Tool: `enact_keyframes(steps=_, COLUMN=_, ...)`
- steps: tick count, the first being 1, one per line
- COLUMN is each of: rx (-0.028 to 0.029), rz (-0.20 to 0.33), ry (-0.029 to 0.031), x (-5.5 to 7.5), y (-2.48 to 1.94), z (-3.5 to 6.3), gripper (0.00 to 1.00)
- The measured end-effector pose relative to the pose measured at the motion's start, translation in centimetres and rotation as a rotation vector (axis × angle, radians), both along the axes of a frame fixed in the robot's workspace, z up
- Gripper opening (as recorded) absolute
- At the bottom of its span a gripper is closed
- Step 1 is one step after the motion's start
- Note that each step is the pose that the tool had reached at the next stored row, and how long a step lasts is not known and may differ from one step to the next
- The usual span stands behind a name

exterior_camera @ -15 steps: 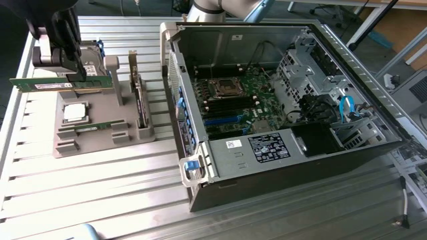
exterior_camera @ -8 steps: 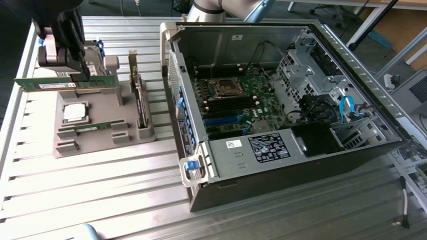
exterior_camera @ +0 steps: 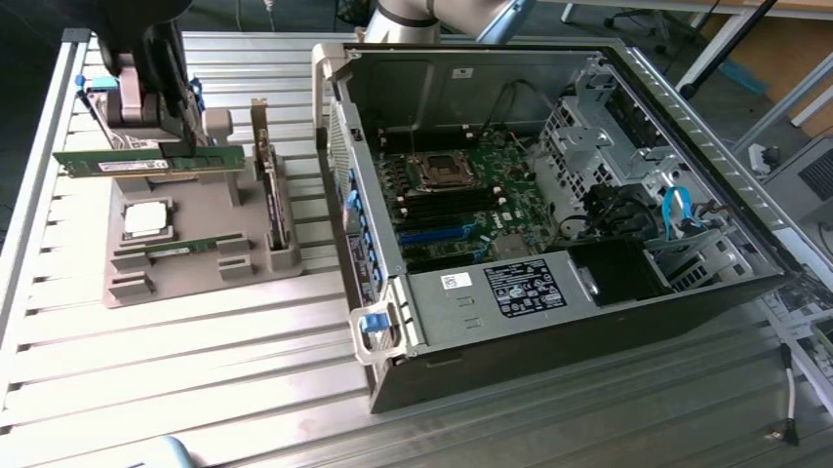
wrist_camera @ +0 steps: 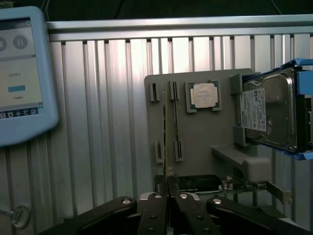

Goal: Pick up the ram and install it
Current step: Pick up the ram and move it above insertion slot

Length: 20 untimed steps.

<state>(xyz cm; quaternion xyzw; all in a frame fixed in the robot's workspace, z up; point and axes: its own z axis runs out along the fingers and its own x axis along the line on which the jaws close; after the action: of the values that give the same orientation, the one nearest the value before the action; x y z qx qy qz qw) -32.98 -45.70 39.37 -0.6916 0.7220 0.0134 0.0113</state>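
Exterior view: I see my gripper (exterior_camera: pixel 178 146), jaws pinching the ram (exterior_camera: pixel 131 163), which sits level just above the grey tray (exterior_camera: pixel 195 210).

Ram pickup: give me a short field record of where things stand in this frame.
gripper: jaws shut on the ram
ram position: at the gray holder, on the exterior view's left
install status: ram not in the computer case
also in holder: second ram stick, processor
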Motion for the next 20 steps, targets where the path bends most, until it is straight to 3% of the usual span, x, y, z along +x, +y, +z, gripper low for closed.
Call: enact_keyframes(steps=20, rx=0.0, rz=0.0, ry=0.0001, x=4.4, y=-0.07, z=0.0, gripper=0.12)
